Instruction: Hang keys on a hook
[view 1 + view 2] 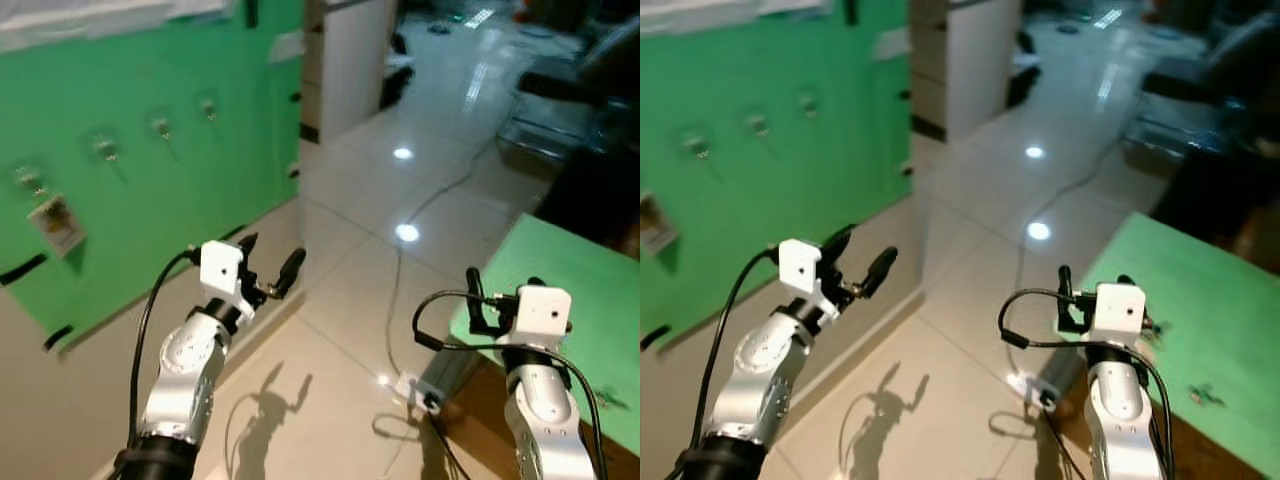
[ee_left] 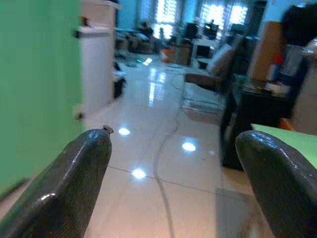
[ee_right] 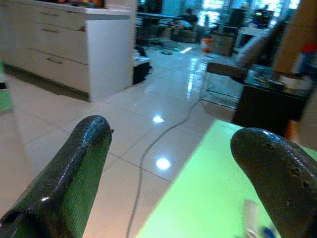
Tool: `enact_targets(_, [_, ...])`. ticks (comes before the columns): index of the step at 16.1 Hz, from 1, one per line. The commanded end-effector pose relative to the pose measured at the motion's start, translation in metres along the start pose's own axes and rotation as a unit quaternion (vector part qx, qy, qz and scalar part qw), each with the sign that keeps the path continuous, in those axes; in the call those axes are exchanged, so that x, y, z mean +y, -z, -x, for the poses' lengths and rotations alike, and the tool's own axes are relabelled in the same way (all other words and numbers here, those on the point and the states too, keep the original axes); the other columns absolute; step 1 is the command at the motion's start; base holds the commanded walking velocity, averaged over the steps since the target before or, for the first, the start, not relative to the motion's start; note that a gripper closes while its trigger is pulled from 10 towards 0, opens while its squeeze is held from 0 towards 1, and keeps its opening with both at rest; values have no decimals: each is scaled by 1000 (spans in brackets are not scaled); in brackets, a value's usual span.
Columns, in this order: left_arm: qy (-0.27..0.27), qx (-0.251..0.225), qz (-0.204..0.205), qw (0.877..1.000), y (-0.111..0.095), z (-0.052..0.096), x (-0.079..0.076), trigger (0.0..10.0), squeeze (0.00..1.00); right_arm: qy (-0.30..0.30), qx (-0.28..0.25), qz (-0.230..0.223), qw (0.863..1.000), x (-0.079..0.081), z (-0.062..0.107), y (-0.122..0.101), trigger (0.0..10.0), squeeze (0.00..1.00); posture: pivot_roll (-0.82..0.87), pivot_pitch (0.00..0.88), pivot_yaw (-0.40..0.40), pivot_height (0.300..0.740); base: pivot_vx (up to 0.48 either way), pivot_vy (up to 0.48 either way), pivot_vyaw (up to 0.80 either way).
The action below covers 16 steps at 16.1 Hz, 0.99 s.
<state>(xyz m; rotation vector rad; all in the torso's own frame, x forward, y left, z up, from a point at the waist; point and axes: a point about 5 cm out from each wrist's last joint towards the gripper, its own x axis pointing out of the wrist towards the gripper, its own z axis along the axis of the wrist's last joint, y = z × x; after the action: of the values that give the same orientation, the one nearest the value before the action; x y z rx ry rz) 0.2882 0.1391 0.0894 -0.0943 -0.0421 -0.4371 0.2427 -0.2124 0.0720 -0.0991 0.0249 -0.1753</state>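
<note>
We see the left gripper (image 1: 268,262) raised near the middle-left of the scene, its two long black fingers (image 2: 74,183) spread apart with nothing between them. The right gripper (image 3: 171,183) is raised at the near right, over the near left edge of the flat green counter (image 1: 590,300); its fingers (image 3: 69,173) are also apart and hold nothing.

On the left stands a green wall panel (image 1: 150,170) carrying a row of small metal hooks (image 1: 105,148); a small picture card (image 1: 57,224) hangs from the nearest hook. A small dark bunch of keys (image 1: 1203,395) lies on the counter at the near right, apart from both grippers.

A glossy pale tiled floor (image 1: 380,200) runs to the far side, with a thin cable (image 1: 440,190) across it and a white cabinet (image 1: 350,60) beyond the panel.
</note>
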Motion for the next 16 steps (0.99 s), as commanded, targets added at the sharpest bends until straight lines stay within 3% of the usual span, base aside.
enact_targets(1, [-11,5,17,1000,1,-3,4,10000,0,6,4,-13,1000,-2,-1,1,10000,1000,-80,0,11,740,0,0,-650])
enact_targets(4, [-42,35,48,997,17,7,13,10000,0,-11,4,-7,1000,1,0,0,10000,1000,-87,0,14,740,0,0,-683])
enact_targets(8, [-23,32,41,998,18,4,5,10000,0,-23,3,-3,1000,4,-2,0,10000,1000,-86,0,10,740,0,0,-698])
enact_targets(12, [-45,42,-7,998,18,3,15,10000,0,-28,0,0,1000,3,-1,0,10000,1000,-93,0,3,740,136,-408,-703])
enact_targets(16, [-48,49,-10,998,20,1,15,10000,0,-32,5,0,999,1,0,2,10000,1000,-96,0,-2,740,350,-323,-716])
